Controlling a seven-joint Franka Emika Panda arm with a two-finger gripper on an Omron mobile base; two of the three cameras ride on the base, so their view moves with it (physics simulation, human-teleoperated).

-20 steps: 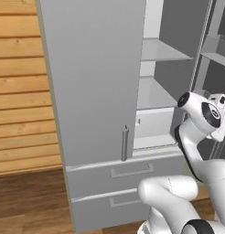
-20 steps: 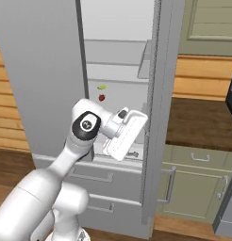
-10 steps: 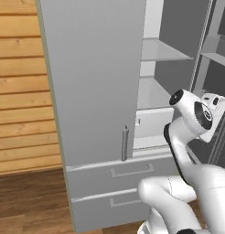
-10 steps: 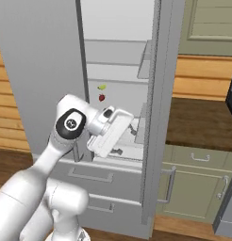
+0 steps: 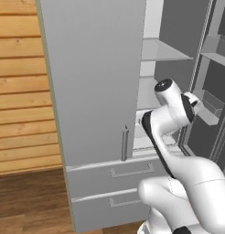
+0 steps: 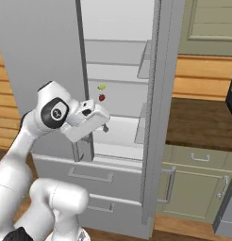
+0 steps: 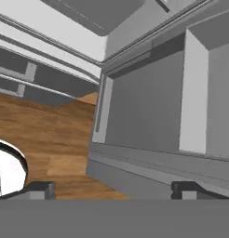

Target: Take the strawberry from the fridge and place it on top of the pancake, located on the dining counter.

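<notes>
A: Claw state?
B: Gripper (image 7: 111, 188) spread wide, nothing between the fingertips (image 7: 41, 188). In the right base view it sits at the fridge (image 6: 52, 56) opening, below the fruit shelf.
A: Strawberry?
B: Strawberry (image 6: 102, 97) on a middle shelf inside the fridge, just below-right of a small yellow-green fruit (image 6: 102, 87), apart from the gripper.
A: Doors?
B: Right door (image 6: 158, 108) swung open, left door (image 5: 93, 77) shut.
</notes>
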